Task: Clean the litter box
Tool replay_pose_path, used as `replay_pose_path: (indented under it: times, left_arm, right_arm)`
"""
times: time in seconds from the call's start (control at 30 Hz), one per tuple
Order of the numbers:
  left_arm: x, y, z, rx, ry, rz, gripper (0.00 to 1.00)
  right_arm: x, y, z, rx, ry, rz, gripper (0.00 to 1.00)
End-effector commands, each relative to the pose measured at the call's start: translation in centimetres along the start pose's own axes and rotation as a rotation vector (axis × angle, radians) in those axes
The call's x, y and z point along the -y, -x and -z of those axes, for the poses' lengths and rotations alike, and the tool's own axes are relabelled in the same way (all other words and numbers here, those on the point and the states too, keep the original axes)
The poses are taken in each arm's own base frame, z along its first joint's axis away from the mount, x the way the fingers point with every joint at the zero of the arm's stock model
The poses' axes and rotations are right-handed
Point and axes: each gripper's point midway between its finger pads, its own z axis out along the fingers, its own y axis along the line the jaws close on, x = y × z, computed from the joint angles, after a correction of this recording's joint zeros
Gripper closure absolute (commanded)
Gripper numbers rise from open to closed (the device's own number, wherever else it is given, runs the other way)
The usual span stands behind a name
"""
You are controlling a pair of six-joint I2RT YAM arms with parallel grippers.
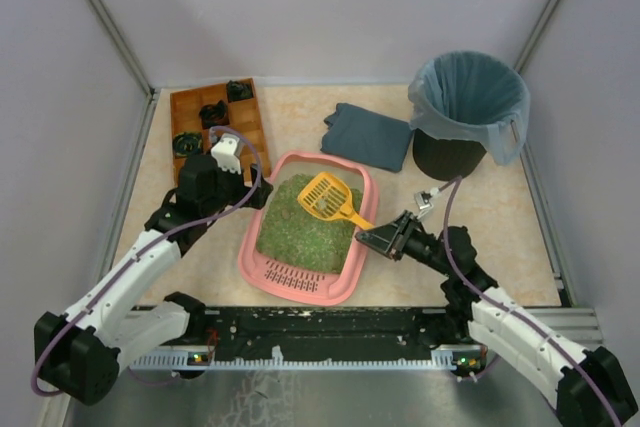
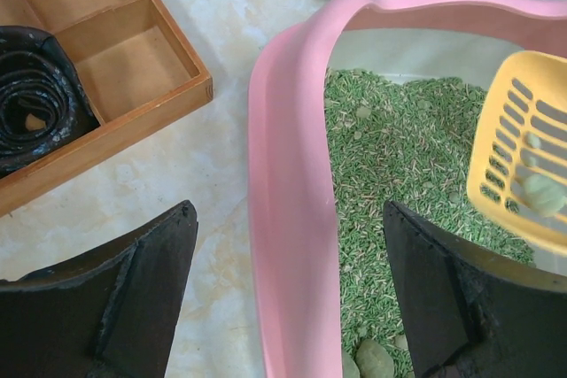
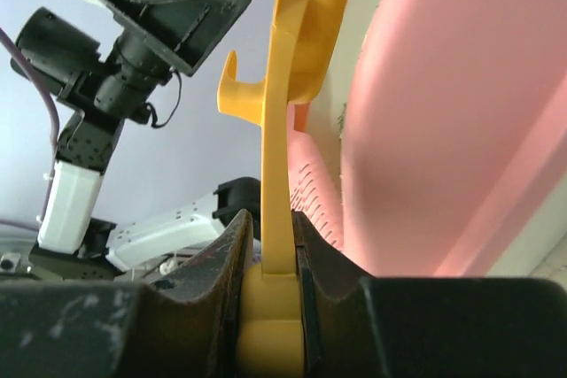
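"Pale tabletop [image 1: 300, 122], litter box [image 1: 300, 285] centre frame. Grippers?"

"Right gripper [image 1: 392, 239] clamps the scoop [image 1: 325, 197]; left gripper [image 2: 288, 210] gapes empty over the rim. Carry the scoop level toward the upper-right bin [image 1: 468, 97]."

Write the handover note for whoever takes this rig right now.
Left gripper: open, straddling the litter box at its left rim, holding nothing.
Right gripper: shut on the handle of the yellow scoop.
Done: scoop sits over the green litter with one clump in it.
To do: tip it into the bagged bin; another clump lies in the litter.
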Motion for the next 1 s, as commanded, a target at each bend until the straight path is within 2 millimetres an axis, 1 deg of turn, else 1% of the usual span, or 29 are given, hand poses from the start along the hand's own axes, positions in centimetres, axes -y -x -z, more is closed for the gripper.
replay_pose_path:
  times: [0.0,0.03,0.07,0.1,0.13,0.17,0.27,0.3,0.33,0.37,0.4,0.43,0.47,0.53,0.57,0.6,0.67,0.7,0.73,0.77,0.8,0.83,0.87,0.93,0.97]
  left_arm:
    - [0.6,0.8,0.0,0.029,-0.031,0.003,0.11]
    - [0.7,0.9,0.0,0.032,-0.037,-0.001,0.10]
    - [0.7,0.9,0.0,0.031,-0.038,-0.004,0.11]
    - [0.7,1.1,0.0,0.032,-0.033,-0.007,0.11]
    - [0.6,1.0,0.0,0.027,-0.027,-0.006,0.11]
    - [0.5,0.9,0.1,0.023,-0.023,-0.004,0.11]
    - [0.5,0.8,0.2,0.032,-0.026,0.000,0.11]
    - [0.6,0.9,0.2,0.038,-0.033,-0.001,0.11]
    - [0.7,1.1,0.2,0.039,-0.037,-0.004,0.11]
    - [0.7,1.2,0.1,0.038,-0.036,-0.008,0.12]
    - [0.7,1.1,0.1,0.031,-0.032,-0.008,0.12]
    - [0.6,1.1,0.1,0.028,-0.028,-0.007,0.12]
    - [0.6,0.9,0.2,0.025,-0.028,-0.004,0.12]
    - [0.7,0.9,0.2,0.031,-0.035,-0.003,0.12]
    - [0.8,1.0,0.1,0.036,-0.043,-0.004,0.12]
    - [0.9,1.0,0.1,0.035,-0.048,-0.006,0.12]
    - [0.9,1.2,0.0,0.029,-0.045,-0.012,0.12]
    - [0.8,1.1,0.1,0.024,-0.041,-0.010,0.12]
    - [0.8,1.0,0.1,0.021,-0.040,-0.009,0.12]
    - [0.8,0.9,0.1,0.019,-0.040,-0.006,0.12]
    - [0.8,0.9,0.1,0.025,-0.045,-0.005,0.12]
    - [1.0,0.8,0.0,0.027,-0.051,-0.006,0.12]
    - [1.0,0.9,0.0,0.030,-0.054,-0.007,0.12]
    - [1.0,1.1,0.0,0.025,-0.053,-0.013,0.12]
    - [0.9,1.0,-0.1,0.019,-0.049,-0.012,0.12]
  right_arm:
    - [-4.4,-1.0,-0.4,-0.110,0.151,0.112,1.00]
    - [-4.0,-0.8,-0.5,-0.102,0.135,0.114,1.00]
    - [-3.4,0.1,-0.4,-0.046,0.103,0.096,1.00]
    - [-2.0,1.2,-0.3,0.029,0.043,0.041,1.00]
    - [-1.6,1.9,-0.1,0.084,0.041,0.015,1.00]
    - [-2.4,2.0,0.0,0.091,0.080,0.013,1.00]
    - [-4.6,-0.5,-0.5,-0.089,0.158,0.109,1.00]
    - [-4.4,-0.6,-0.6,-0.101,0.147,0.119,1.00]
    - [-3.6,0.0,-0.6,-0.064,0.106,0.102,1.00]
    - [-2.3,1.0,-0.5,0.006,0.046,0.061,1.00]
    - [-1.8,1.9,-0.4,0.068,0.025,0.033,1.00]
    - [-2.2,2.4,-0.2,0.101,0.051,0.027,1.00]
    - [-3.2,2.0,-0.3,0.077,0.089,0.039,1.00]
    - [-4.8,0.2,-0.8,-0.057,0.127,0.122,1.00]
    - [-4.8,-0.4,-1.0,-0.106,0.119,0.162,1.00]
    - [-4.3,-0.2,-1.0,-0.101,0.082,0.179,1.00]
    - [-2.6,2.1,-0.5,0.037,-0.016,0.141,1.00]
    - [-2.6,2.9,-0.2,0.099,-0.004,0.111,1.00]
    - [-3.3,3.0,-0.2,0.114,0.039,0.086,1.00]
    - [-4.0,2.4,-0.3,0.078,0.076,0.093,1.00]
    - [-4.4,1.2,-0.7,0.003,0.100,0.123,1.00]
    - [-4.4,0.3,-0.9,-0.062,0.105,0.148,1.00]
    - [-3.8,-0.1,-1.0,-0.088,0.089,0.142,1.00]
    - [-2.1,1.3,-0.7,0.019,0.031,0.056,1.00]
    - [-1.6,1.9,-0.4,0.074,0.032,0.015,1.00]
